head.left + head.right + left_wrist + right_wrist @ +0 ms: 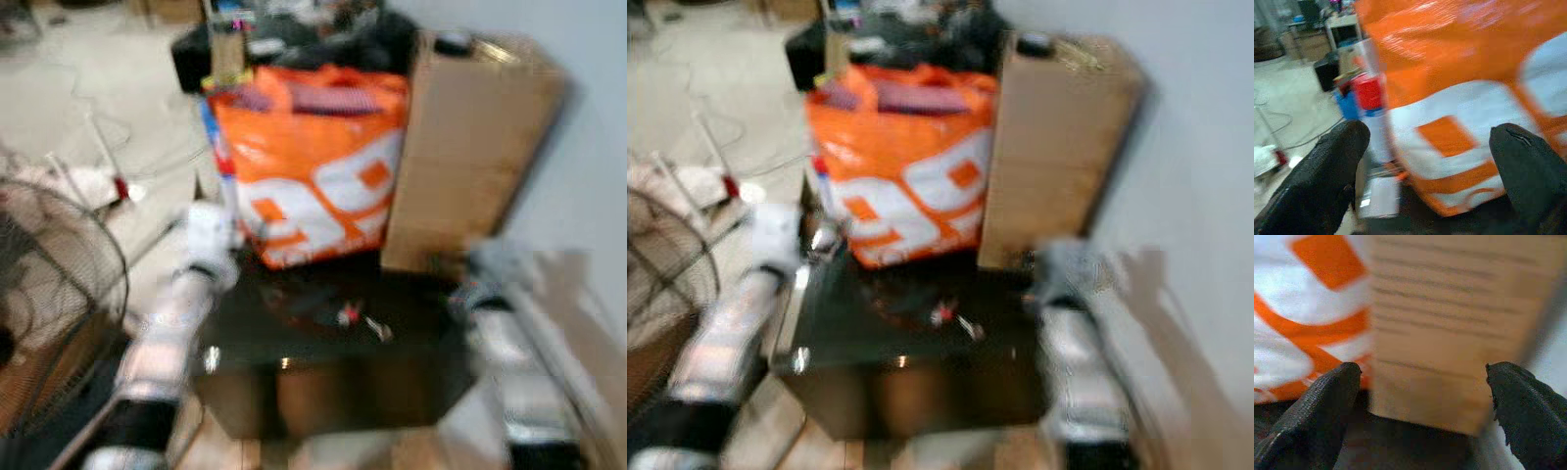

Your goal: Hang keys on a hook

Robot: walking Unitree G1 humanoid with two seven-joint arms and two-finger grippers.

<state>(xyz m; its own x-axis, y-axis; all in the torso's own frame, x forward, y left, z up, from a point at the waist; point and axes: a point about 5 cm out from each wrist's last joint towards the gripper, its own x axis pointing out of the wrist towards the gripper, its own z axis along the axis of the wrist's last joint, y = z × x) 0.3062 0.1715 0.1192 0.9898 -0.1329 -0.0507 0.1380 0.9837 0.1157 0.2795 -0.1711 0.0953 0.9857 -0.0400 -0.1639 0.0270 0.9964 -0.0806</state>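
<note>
Lying near the middle of a dark, glossy, low table [421,392]: a small bunch of metal keys with a red tag [355,317], well short of the big orange-and-white plastic bag [313,166] standing at the table's far edge. Beside that bag, touching or nearly so, a tall brown cardboard box [470,147] against the pale wall. To the left, on the floor, a round black wire fan guard [49,294].

Flanking the table, both silver arms, blurred. Left gripper [1425,161] empty, its two black fingers spread wide, aimed at the bag's lower corner. Right gripper [1420,406] likewise spread wide and holding nothing, pointed at the foot of the box where it meets the bag.

No hook to be made out anywhere; too blurred to be sure.

Probably a light, loose, jangling load: hard metal pieces free to swing on a ring, low and flat against a slick tabletop, so apt to skid away under a sideways push. Best taken, by this reading, at the ring or the red tag, pinched from above with fingers straddling the bunch, leaving the ring's loop free for threading over a hook.
</note>
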